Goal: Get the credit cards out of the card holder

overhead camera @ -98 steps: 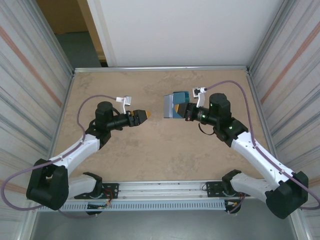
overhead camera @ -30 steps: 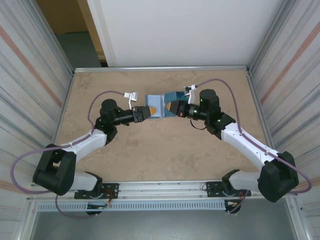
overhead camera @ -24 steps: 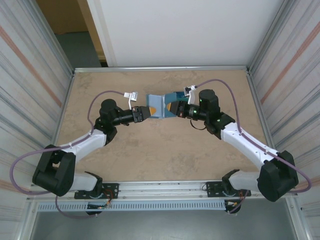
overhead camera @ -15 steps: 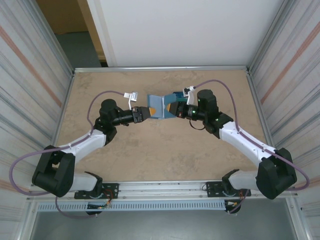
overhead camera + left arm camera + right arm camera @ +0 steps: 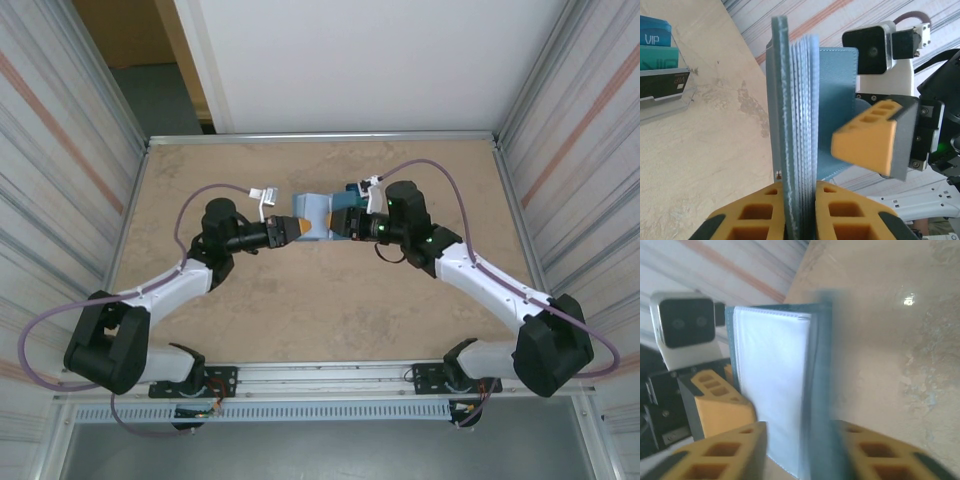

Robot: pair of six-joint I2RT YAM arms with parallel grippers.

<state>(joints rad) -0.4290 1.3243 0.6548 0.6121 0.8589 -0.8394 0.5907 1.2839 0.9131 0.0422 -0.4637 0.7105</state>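
- Two black-and-white arms reach in from the near edge of the tan mottled table (image 5: 300,330) and meet over its middle, tips almost nose to nose.
- The left gripper (image 5: 800,200) has just closed. Its orange fingers are pressed together on the lower edge of the flat teal-blue bifold wallet (image 5: 795,125), pinching the stacked grey-blue pockets and holding the wallet upright above the table.
- The right gripper (image 5: 800,450) was clamped a second ago and has let its fingers spread. They now stand apart on either side of the wallet's other flap and seem no longer to squeeze it.
- This looks like a handover: the left arm now carries the wallet, which frees the right to pick at the pockets.
- The credit cards cannot be made out among the pocket edges, and none looks drawn out yet.
- Farther back, a small clear stand (image 5: 662,75) holding blue and teal cards rests on the table, apart from the wallet.
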